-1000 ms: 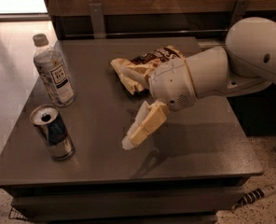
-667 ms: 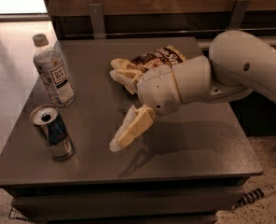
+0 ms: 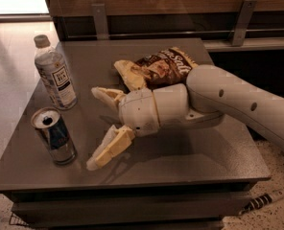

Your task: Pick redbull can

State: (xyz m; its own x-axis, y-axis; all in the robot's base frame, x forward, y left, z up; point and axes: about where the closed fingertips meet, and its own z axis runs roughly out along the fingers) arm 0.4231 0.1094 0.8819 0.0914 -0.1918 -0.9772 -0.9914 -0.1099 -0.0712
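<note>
The redbull can [image 3: 54, 136], silver and blue with a dark drinking hole in its top, stands upright near the table's front left corner. My gripper [image 3: 92, 128] is low over the table just right of the can, pointing left at it. Its jaws are open and empty: one cream finger [image 3: 106, 96] reaches out behind the can's line, the other [image 3: 109, 148] lies near the table surface in front. The fingertips are a short gap from the can and do not touch it. My white arm [image 3: 228, 99] comes in from the right.
A clear plastic bottle [image 3: 55, 74] with a white label stands behind the can at the left edge. A brown chip bag [image 3: 156, 67] lies behind my wrist. The grey table [image 3: 190, 162] ends close behind at a wooden wall with metal brackets [image 3: 100, 19].
My gripper has moved left and lower toward the can, and the arm has stretched further across the table. The can, bottle and bag have not moved.
</note>
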